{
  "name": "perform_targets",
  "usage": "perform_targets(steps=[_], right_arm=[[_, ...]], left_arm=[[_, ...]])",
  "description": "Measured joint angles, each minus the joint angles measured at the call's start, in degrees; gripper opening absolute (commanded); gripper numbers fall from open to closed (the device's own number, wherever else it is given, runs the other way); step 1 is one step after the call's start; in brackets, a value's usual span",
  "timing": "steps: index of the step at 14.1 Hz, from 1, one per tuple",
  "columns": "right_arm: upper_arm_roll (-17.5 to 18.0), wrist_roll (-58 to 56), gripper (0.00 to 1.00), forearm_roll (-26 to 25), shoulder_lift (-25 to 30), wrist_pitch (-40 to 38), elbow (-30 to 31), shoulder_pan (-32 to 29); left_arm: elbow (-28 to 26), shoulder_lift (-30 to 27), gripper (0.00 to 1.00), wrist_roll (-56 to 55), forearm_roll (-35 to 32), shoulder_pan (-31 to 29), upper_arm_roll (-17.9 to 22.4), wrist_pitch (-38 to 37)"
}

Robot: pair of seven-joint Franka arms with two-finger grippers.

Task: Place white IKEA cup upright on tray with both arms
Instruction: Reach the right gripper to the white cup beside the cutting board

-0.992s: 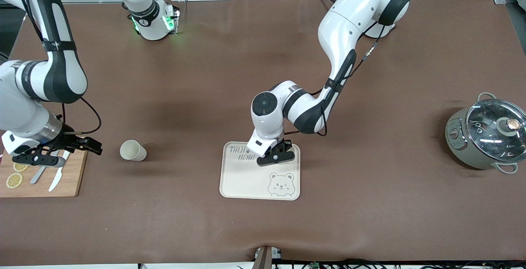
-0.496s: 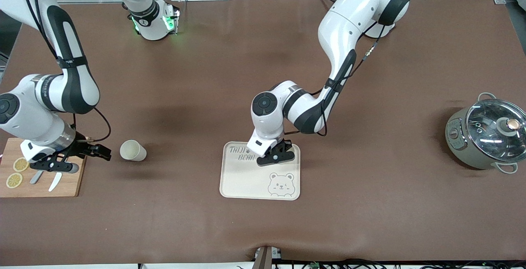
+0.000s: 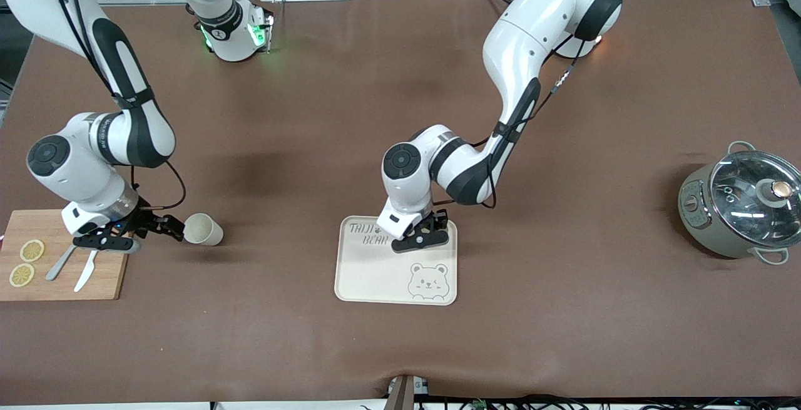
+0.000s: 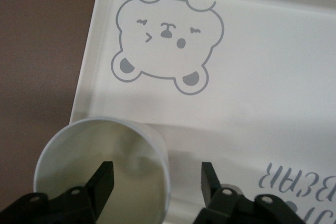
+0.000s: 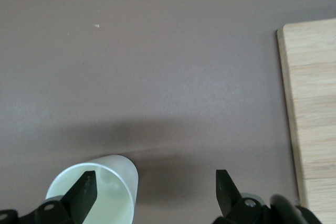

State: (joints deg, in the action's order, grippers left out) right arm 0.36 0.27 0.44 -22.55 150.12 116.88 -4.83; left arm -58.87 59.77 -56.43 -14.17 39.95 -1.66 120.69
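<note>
A white cup (image 3: 203,230) stands upright on the brown table, its mouth up. In the right wrist view my right gripper (image 5: 154,182) is open, one finger at the mouth of the cup (image 5: 100,187) and the other outside its wall. The cream bear tray (image 3: 375,272) lies mid-table. My left gripper (image 3: 432,230) is low over its corner. In the left wrist view my left gripper (image 4: 156,170) is open over a second white cup (image 4: 89,156) standing upright on the tray (image 4: 262,77). One finger is inside it. The front view hides this cup.
A wooden cutting board (image 3: 106,272) with lemon slices and cutlery lies at the right arm's end, close to the cup on the table; its edge shows in the right wrist view (image 5: 310,119). A grey pot with a glass lid (image 3: 741,206) stands at the left arm's end.
My right arm has come down by the cup on the table, bringing its open fingers to the mouth. My left arm has stayed over the tray.
</note>
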Motion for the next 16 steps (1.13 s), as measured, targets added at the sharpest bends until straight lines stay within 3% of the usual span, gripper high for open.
perform_targets(steps=[8, 16], right_arm=[[0.6, 0.0, 1.00, -0.1, -0.3, 5.2, 4.1, 0.7], [0.5, 0.0, 1.00, -0.1, -2.7, 9.4, 4.3, 0.8]], left_arm=[[0.6, 0.0, 0.78, 0.0, 0.0, 0.1, 0.0, -2.9], [1.8, -0.2, 0.78, 0.2, 0.0, 0.4, 0.0, -4.4]])
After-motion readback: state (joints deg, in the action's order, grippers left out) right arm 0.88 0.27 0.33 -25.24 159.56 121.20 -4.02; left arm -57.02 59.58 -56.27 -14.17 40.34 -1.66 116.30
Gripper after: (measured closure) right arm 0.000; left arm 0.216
